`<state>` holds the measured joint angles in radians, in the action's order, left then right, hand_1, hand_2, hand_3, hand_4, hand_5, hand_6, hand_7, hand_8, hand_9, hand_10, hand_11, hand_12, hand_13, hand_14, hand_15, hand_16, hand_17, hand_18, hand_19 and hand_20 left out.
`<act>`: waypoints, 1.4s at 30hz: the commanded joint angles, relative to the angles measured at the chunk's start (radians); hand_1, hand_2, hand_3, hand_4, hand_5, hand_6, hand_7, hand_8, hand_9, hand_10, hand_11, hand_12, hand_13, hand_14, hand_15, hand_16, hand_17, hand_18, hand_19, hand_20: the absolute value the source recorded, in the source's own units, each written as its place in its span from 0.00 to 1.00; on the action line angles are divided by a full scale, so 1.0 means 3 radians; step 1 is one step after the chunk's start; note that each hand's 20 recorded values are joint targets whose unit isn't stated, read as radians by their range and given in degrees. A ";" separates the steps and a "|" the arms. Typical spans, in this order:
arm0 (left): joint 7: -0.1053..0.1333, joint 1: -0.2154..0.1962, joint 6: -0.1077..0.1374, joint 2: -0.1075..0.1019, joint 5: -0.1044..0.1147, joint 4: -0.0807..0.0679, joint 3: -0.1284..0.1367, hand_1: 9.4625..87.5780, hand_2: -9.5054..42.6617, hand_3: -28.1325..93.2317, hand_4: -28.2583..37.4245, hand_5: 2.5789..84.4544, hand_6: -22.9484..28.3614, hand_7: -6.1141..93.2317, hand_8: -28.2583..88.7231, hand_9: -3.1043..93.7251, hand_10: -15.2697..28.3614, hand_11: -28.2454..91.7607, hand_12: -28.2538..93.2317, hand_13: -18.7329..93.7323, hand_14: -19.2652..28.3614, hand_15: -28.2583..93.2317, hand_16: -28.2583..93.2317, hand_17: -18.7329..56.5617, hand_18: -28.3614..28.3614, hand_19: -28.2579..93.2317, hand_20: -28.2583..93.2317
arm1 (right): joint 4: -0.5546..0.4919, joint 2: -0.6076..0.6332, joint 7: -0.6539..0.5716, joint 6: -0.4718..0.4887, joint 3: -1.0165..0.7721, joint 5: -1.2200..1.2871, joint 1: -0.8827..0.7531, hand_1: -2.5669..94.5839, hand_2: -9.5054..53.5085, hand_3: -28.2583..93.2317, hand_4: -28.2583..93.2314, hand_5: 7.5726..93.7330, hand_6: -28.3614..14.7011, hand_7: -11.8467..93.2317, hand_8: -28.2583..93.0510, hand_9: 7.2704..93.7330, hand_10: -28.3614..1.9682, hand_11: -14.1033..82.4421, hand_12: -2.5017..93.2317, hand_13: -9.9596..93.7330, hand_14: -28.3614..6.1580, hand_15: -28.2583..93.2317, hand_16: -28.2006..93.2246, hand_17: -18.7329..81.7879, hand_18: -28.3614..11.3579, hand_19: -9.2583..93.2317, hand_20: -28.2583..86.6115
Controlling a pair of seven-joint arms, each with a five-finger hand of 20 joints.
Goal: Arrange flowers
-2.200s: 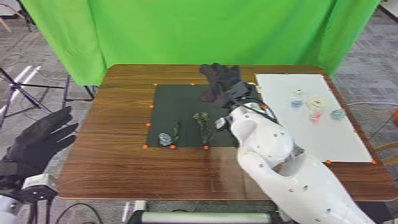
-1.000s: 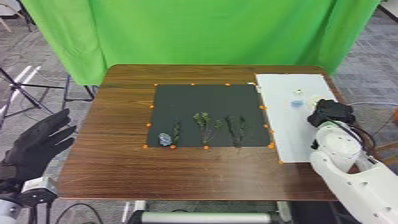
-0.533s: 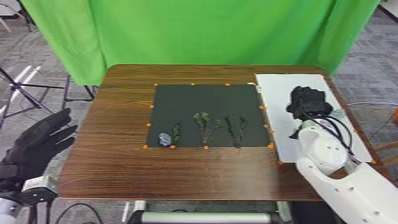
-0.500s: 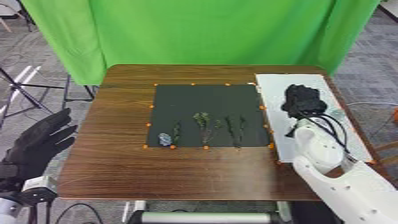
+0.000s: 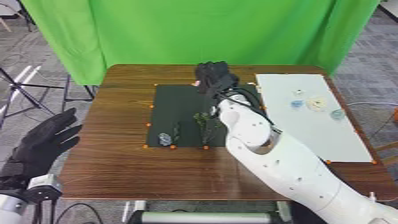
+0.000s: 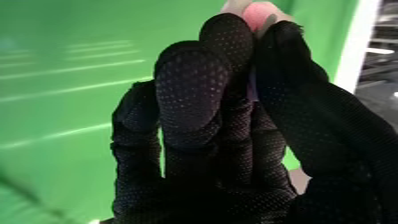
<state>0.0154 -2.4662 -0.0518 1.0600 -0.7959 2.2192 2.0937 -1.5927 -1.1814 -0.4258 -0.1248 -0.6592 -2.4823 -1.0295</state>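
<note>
In the head view my right hand (image 5: 215, 79) is over the far edge of the dark mat (image 5: 175, 111), pinching the pink flower (image 5: 196, 83). The right wrist view shows the pink flower (image 6: 259, 13) between the thumb and fingertips of my right hand (image 6: 191, 100). A pale blue flower (image 5: 165, 139) lies near the mat's near left corner beside a green stem (image 5: 177, 132). A leafy stem (image 5: 202, 120) is partly behind my right arm. On the white board are a blue flower (image 5: 297, 103), a cream flower (image 5: 316, 103) and a teal one (image 5: 338, 114). My left hand (image 5: 37, 145) is open left of the table.
The white board (image 5: 315, 142) stretches along the right side of the brown table (image 5: 111, 165). Small orange markers surround the mat. A green curtain (image 5: 204, 35) hangs behind the table, and a tripod (image 5: 16, 85) stands at the left.
My right hand has moved from the white board left and away to the mat's far edge, carrying the pink flower. The other board flowers are uncovered. My left hand has barely shifted.
</note>
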 commanded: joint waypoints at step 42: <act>-0.0135 0.0197 -0.0001 -0.0172 0.0023 -0.0090 -0.0115 0.19 0.14 0.81 0.03 0.29 0.48 0.25 0.16 0.24 0.57 0.35 0.38 0.30 0.67 0.40 0.28 0.11 0.80 0.52 0.31 | 0.0689 -0.0612 -0.0146 0.0727 0.0472 -0.0343 0.0158 0.43 0.00 0.90 0.00 0.68 0.67 0.43 0.20 0.76 0.65 0.40 0.38 0.80 0.77 0.62 0.52 0.43 0.22 0.82 0.68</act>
<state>-0.0105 -2.4083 -0.0515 1.0117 -0.7939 2.1966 2.0623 -1.3705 -1.3502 -0.4819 0.0631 -0.5095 -2.5727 -0.9798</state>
